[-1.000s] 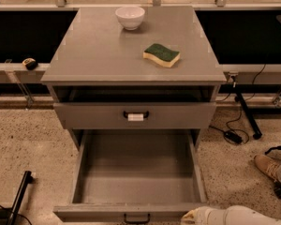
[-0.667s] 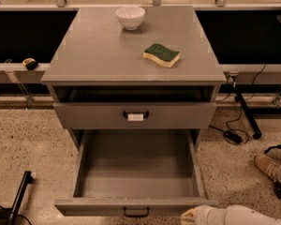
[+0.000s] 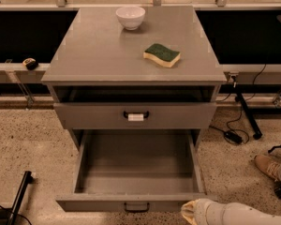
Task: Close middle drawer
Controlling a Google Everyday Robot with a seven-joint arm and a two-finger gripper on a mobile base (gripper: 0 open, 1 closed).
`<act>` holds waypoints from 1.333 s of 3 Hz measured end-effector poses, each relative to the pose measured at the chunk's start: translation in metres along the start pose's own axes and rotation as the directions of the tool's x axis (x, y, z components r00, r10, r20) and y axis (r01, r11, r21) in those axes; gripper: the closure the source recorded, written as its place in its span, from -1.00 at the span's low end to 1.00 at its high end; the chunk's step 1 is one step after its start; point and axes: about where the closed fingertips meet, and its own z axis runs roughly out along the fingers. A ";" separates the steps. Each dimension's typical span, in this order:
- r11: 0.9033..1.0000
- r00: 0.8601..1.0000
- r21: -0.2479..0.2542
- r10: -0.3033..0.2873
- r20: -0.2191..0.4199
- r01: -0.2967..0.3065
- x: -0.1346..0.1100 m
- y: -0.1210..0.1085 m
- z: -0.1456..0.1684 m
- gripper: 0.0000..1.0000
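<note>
Claw [image 3: 190, 211] sits at the front right corner of the pulled-out middle drawer [image 3: 136, 172]; apart or together, unclear.

We've only got one view: up high in front of the cabinet [image 3: 131, 60], tilted down, facing far, pretty close in. The gripper [image 3: 189, 211] sits at the near right edge.
</note>
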 end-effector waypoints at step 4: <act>0.950 0.989 0.311 -0.038 0.140 -0.008 -0.022 -0.115 0.034 1.00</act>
